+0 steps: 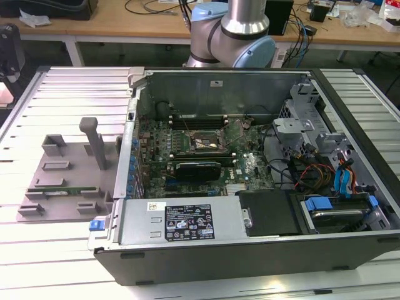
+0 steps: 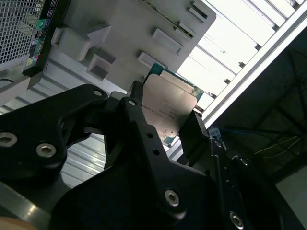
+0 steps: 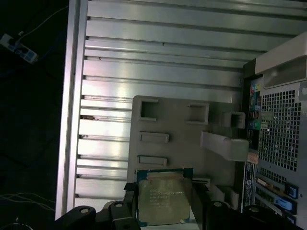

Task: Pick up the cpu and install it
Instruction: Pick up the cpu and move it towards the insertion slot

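I count one square silver-topped cpu point(image 3: 163, 199), one grey moulded plastic tray point(image 1: 75, 169), one long green memory stick point(image 1: 59, 189), one open black computer case point(image 1: 250, 256).

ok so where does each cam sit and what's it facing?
Exterior view: off the arm, raised, looking down into the open case on the table, with the tray on the exterior view's left and the arm at the case's far side.
First wrist view: on the arm, looking past the claw and its cpu at tray, table and case grille.
Second wrist view: on the arm, close along the claw gripping the cpu, tray beyond.
Shared: both wrist views show claw, cpu and tray.
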`<state>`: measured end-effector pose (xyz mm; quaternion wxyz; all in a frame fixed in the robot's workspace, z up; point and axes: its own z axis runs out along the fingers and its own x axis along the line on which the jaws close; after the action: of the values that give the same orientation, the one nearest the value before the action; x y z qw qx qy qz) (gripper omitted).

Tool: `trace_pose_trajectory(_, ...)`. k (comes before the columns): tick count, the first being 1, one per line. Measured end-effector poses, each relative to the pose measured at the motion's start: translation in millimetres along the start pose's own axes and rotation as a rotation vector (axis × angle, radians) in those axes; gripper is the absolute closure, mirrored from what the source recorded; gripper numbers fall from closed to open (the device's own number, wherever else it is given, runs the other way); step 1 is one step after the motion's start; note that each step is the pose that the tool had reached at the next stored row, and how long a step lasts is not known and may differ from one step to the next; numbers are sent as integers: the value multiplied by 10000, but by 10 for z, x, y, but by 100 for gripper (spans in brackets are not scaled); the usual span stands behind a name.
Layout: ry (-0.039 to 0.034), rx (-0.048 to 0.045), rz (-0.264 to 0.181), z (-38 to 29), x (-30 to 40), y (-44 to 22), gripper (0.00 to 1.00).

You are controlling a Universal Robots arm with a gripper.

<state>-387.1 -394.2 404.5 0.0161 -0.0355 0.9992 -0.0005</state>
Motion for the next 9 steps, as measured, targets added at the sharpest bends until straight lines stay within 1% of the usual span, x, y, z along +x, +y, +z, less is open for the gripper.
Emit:
trace_pose_trajectory(4, 3, 2, -1, -3, -4, 0, 46)
trace_pose_trajectory(8, 2, 1, -1, -1, -42, -3, 46)
trace_pose_trajectory(9, 2, 2, -1, 0, -66, -5, 46)
